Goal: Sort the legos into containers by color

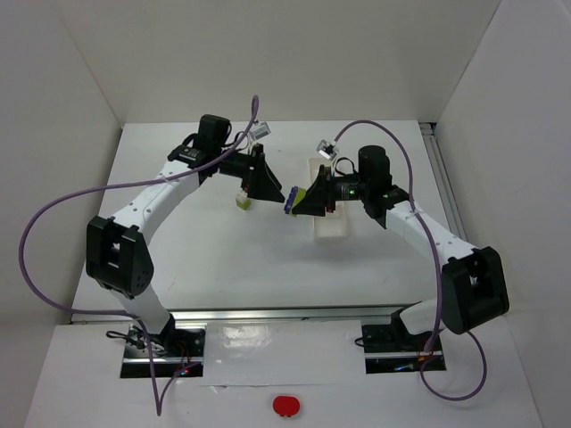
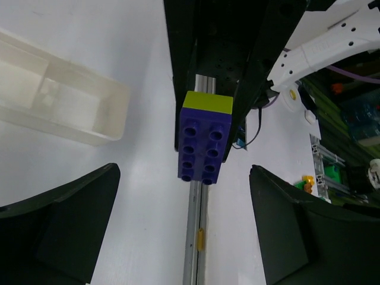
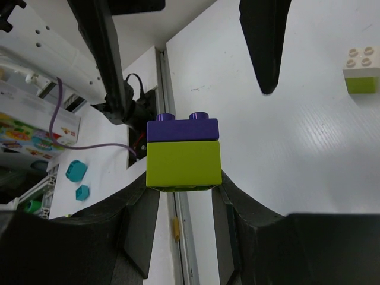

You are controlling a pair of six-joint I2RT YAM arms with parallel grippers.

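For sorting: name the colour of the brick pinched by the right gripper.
A yellow-green brick, purple brick atop; best in right wrist view.

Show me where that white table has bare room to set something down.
Bare white table lies nearer the arm bases, between both arms. Crowded middle: open left gripper, right gripper clamping stacked purple and yellow-green plastic bricks, long white plastic tray.

L arm [image 1: 152,201] reaches up from lower left of top view; L gripper [image 1: 264,189] has jaws spread wide, tips aimed toward centre. R arm [image 1: 428,227] bends in from lower right. R gripper [image 1: 299,203] sits mid-frame, pinching a lego stack [image 3: 183,154] and facing the L gripper.
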